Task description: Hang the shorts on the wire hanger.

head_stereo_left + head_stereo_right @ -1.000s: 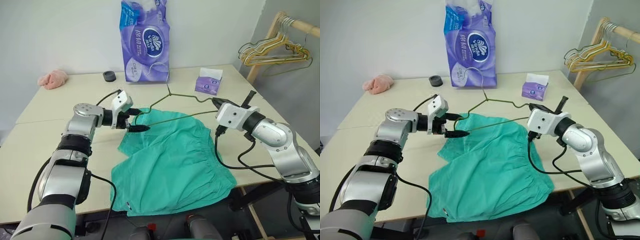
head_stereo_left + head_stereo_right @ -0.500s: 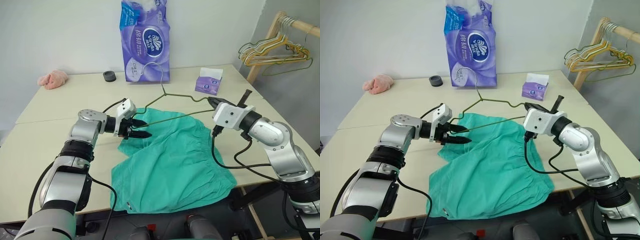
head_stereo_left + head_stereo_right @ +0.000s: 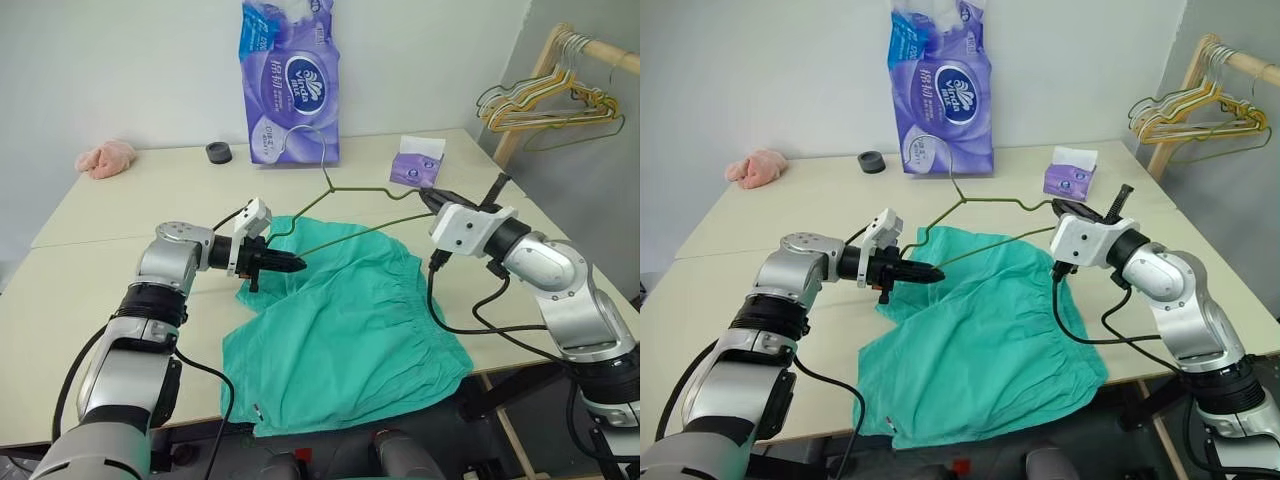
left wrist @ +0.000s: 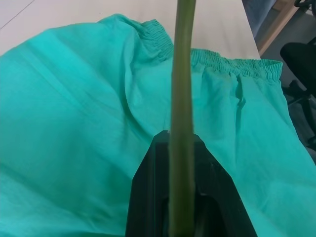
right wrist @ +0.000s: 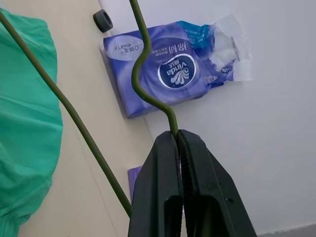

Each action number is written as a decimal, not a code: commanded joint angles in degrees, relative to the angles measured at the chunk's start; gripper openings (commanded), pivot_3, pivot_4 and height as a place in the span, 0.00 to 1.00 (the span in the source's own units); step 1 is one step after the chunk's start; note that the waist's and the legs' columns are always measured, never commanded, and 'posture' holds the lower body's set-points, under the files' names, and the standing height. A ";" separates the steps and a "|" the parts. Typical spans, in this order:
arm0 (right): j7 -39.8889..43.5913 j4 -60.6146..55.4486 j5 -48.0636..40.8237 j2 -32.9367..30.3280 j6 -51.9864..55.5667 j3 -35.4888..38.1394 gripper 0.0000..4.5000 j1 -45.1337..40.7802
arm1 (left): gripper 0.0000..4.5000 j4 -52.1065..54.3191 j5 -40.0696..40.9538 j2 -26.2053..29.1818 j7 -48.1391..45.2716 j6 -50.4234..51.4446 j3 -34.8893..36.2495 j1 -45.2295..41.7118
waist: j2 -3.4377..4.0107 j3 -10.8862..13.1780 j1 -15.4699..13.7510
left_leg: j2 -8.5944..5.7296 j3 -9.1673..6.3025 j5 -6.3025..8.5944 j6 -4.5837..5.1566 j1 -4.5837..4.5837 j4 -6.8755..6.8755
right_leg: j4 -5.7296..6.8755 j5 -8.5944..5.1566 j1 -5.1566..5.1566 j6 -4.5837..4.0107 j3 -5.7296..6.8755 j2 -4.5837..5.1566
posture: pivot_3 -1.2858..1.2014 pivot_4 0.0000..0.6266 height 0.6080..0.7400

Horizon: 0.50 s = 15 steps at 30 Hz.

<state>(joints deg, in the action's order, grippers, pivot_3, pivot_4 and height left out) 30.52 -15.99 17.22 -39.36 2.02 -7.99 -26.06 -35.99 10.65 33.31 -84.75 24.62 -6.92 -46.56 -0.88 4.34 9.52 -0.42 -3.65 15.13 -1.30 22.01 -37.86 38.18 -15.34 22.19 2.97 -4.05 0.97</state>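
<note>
Shorts are lying spread flat on the table, teal, with one end hanging a bit over the near edge and the far end lying below the wire hanger. The hanger itself is held up off the table between both arms, hook pointing toward the purple tissue pack at the back. The right gripper is pinched tight on the wire at one shoulder bend, and its wrist view shows the wire running straight into the closed fingers. The left gripper has its fingers together too, and from its wrist view the wire runs right down the middle of the closed black fingers, so I'd say it's clamped on the hanger's other corner, right above the fabric. So my read is we're at the "get the hanger under control" step, with nothing threaded through or draped yet and the shorts not gripped by anything. For the next move, one hand probably has to let go of the wire and grab an edge of the shorts while the other keeps the hanger steady. The tricky part is that thin wire can twist in a one-handed pinch, and the loose cloth will sag, so it'll need a decent bite on a sturdy edge.
</note>
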 commanded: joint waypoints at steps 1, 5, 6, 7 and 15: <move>1.87 -2.97 -2.07 0.29 -2.30 0.58 0.00 -0.50 | 0.01 2.22 1.79 0.81 1.21 1.63 1.91 0.09 | 0.00 0.00 0.00 | 0.00 0.00 0.00 0.00 0.00 0.00 | 0.00 0.00 0.00 0.00 0.00 0.00 | 0.44 0.10 1.00; 3.22 -4.12 -3.53 0.47 -1.64 1.34 0.16 0.35 | 0.00 3.09 1.32 0.96 2.76 0.87 1.68 0.74 | 0.00 0.00 -0.02 | 0.02 -0.02 0.00 0.00 0.00 -0.01 | 0.00 0.00 0.00 0.00 0.01 0.01 | 0.44 0.10 1.00; 3.74 -4.30 -3.72 0.36 -1.35 1.34 0.21 0.50 | 0.00 3.09 1.02 1.02 3.17 0.34 1.50 0.83 | 0.00 0.01 -0.02 | 0.03 -0.04 0.00 0.00 0.00 -0.01 | 0.01 0.00 0.00 0.00 0.01 0.01 | 0.44 0.10 1.00; 4.52 -4.51 -3.99 0.02 -1.27 1.29 0.30 0.77 | 0.00 3.11 1.04 0.96 3.73 0.26 1.56 0.89 | 0.00 0.01 -0.03 | 0.02 -0.04 0.00 0.00 0.01 0.00 | 0.00 0.00 0.00 0.00 0.01 0.01 | 0.45 0.10 1.00; 8.32 -3.81 -4.63 -4.75 -5.10 3.20 0.75 3.28 | 0.00 2.69 -1.88 1.73 6.18 -5.89 -0.11 1.65 | 0.00 0.01 -0.12 | 0.01 -0.01 0.00 0.00 -0.02 -0.01 | 0.00 0.00 -0.03 0.01 0.01 0.07 | 0.45 0.10 1.00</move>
<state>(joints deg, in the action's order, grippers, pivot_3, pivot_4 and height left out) 38.41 -18.76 14.30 -43.38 -2.32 -7.74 -22.91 -34.31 9.37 34.14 -79.21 21.06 -7.07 -44.55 -0.89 4.35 9.39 -0.41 -3.67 15.13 -1.30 21.98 -37.86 38.18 -15.34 22.16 2.98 -4.04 1.04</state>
